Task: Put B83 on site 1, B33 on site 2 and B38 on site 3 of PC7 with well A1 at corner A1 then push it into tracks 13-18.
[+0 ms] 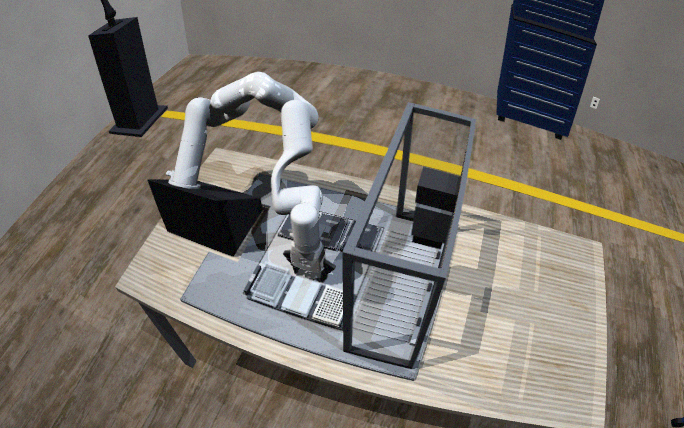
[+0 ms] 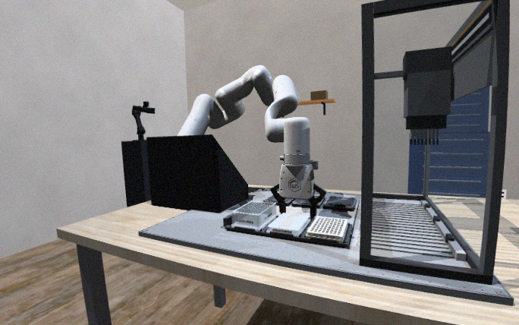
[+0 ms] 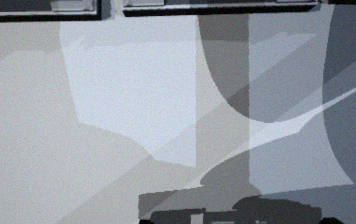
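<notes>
I had the hand [image 2: 297,206] fully spread and holding nothing, pointing straight down just behind the plate carrier PC7 [image 2: 244,228]. In the exterior view its black fingers [image 2: 282,203] hung low over the grey apron [image 2: 184,228], on the far side of the middle plate. I couldn't tell whether the tips touched the apron.

PC7 sat loose on the apron in front of the instrument frame [image 2: 367,153], outside the loading rails [image 2: 405,229]. All three sites were filled. The deep-well block B83 [image 2: 253,213] stood at the handle end, tallest of the three. The 384-well plate B33 [image 2: 288,222] lay in the middle. The 96-well plate B38 [image 2: 327,226] lay at the end nearest the frame. From above they read as a tidy row: B83 [image 1: 269,283], B33 [image 1: 301,295], B38 [image 1: 327,304].

The nests [image 1: 330,229] behind the arm looked dark and flat. The wrist view gave me mostly shadowed apron [image 3: 125,100], with the dark edges of two nests along the top. The pipetting head [image 2: 427,88] hung inside the frame above the rails. The whole deck rested on the wooden tabletop [image 2: 114,229].
</notes>
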Robot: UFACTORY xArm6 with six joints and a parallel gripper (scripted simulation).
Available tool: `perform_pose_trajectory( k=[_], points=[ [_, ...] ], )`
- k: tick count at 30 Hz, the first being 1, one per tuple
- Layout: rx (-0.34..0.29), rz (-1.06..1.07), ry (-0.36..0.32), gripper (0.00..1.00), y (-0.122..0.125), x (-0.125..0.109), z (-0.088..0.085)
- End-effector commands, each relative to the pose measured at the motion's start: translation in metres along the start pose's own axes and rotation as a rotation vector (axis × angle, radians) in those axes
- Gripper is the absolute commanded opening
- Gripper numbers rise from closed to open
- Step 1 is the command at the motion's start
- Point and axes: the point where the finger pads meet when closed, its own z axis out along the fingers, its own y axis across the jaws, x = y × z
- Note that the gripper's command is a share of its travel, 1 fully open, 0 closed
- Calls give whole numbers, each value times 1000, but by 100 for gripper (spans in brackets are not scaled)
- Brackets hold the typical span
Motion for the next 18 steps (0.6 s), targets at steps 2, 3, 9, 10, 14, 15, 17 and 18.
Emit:
perform_pose_trajectory(
  k=[2, 3, 9, 10, 14, 15, 17, 18],
  points=[
    [-4, -1, -1, 100, 2, 0, -9],
    [-4, -1, -1, 100, 2, 0, -11],
    [-4, -1, -1, 100, 2, 0, -18],
    [-4, -1, -1, 100, 2, 0, -20],
    [-4, -1, -1, 100, 2, 0, -26],
    [-4, -1, -1, 100, 2, 0, -28],
    [-4, -1, -1, 100, 2, 0, -31],
    [-4, -1, -1, 100, 2, 0, -33]
  ],
)
